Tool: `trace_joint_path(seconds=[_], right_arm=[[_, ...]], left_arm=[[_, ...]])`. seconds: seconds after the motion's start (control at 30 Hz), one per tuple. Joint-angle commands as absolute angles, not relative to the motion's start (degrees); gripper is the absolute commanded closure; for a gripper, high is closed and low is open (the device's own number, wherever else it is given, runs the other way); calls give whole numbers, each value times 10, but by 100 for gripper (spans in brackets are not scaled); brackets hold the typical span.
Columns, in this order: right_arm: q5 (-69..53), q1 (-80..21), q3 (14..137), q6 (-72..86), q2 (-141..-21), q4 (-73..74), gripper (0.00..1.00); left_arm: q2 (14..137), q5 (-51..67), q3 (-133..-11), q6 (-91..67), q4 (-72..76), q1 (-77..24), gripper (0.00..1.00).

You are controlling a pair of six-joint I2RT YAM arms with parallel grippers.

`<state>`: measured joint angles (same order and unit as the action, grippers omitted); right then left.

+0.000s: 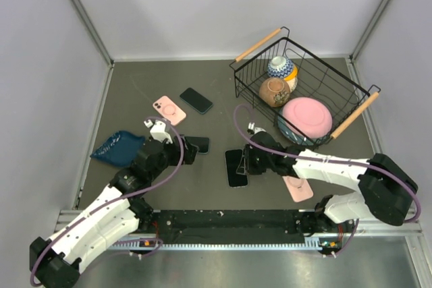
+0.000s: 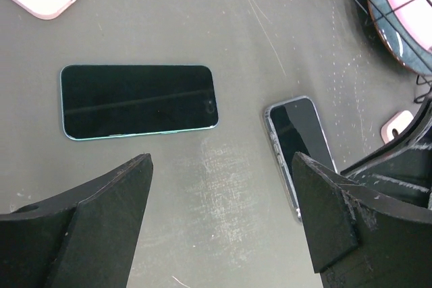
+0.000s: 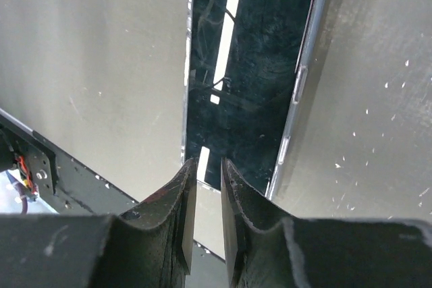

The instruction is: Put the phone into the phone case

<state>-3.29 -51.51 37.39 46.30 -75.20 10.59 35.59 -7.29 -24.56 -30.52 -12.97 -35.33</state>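
Top external view: the phone [image 1: 236, 168] is seen lying flat on the grey tabletop [image 1: 145, 75] just in front of the arm bases, its dark screen up and framed by the rim of a clear phone case [image 1: 229, 166]. The right arm's jaws are lowered over the right side of it. From the right wrist, the screen [image 3: 250, 79] is seen ringed by the clear case rim [image 3: 298, 92], and the two black fingers [image 3: 177, 207] are brought almost together, with only a thin slit left between them at the phone's near end. Nothing is seen pinched in that slit; whether the tips press on the glass cannot be told.

The left arm's jaws are held wide apart, as shown by the left wrist view, where both fingers [image 2: 101, 220] are spread to the lower corners of the frame with bare tabletop between them. A second phone [image 2: 138, 101] with a teal edge lies flat just beyond them, untouched; in the overhead view it [image 1: 198, 144] is partly covered by the left arm's tip. The cased phone [image 2: 300, 139] is seen to its right, apart from it.

Farther back, a pink case [image 1: 169, 109] and a dark phone [image 1: 196, 100] are laid side by side. Another pink case [image 1: 298, 189] is partly hidden under the right arm. A blue dish [image 1: 116, 148] sits at the left, and a wire basket [image 1: 237, 82] holding a pink bowl [image 1: 307, 116] and other crockery stands at the back right.
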Motion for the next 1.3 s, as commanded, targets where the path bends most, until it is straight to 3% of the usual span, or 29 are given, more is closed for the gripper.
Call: trace_joint_path(seconds=[0.0, 0.17, 0.27, 0.47, 0.63, 0.73, 0.8, 0.87, 1.0, 1.03, 1.1, 1.2, 1.27], right_arm=[[-37, -524, 353, 482, -768, 63, 80], [-19, -524, 335, 488, -771, 61, 80], [-11, -525, 327, 489, -776, 62, 80], [18, -525, 318, 487, -779, 76, 83], [45, -528, 294, 494, -771, 76, 85], [48, -531, 288, 490, -761, 73, 84], [44, -537, 294, 484, -747, 71, 82], [35, -544, 301, 471, -714, 74, 72], [30, -552, 330, 451, -647, 92, 41], [27, -553, 334, 442, -633, 99, 37], [27, -552, 343, 437, -593, 105, 18], [22, -553, 352, 428, -546, 125, 5], [24, -554, 355, 426, -520, 142, 2]], left_arm=[[353, -114, -272, -339, -129, -352, 11], [394, -185, -290, -392, -173, -350, 10], [431, -232, -314, -434, -216, -339, 4], [520, -207, -357, -479, -225, -250, 4], [629, -182, -402, -507, -218, -162, 10], [705, -200, -471, -479, -218, -156, 12], [747, -232, -507, -472, -249, -156, 9], [805, -239, -561, -463, -261, -154, 6], [890, -244, -633, -440, -279, -153, 3], [924, -249, -660, -443, -298, -152, 3], [961, -253, -693, -450, -322, -150, 3], [1026, -249, -749, -452, -356, -149, 2], [1055, -238, -771, -447, -352, -149, 2]])
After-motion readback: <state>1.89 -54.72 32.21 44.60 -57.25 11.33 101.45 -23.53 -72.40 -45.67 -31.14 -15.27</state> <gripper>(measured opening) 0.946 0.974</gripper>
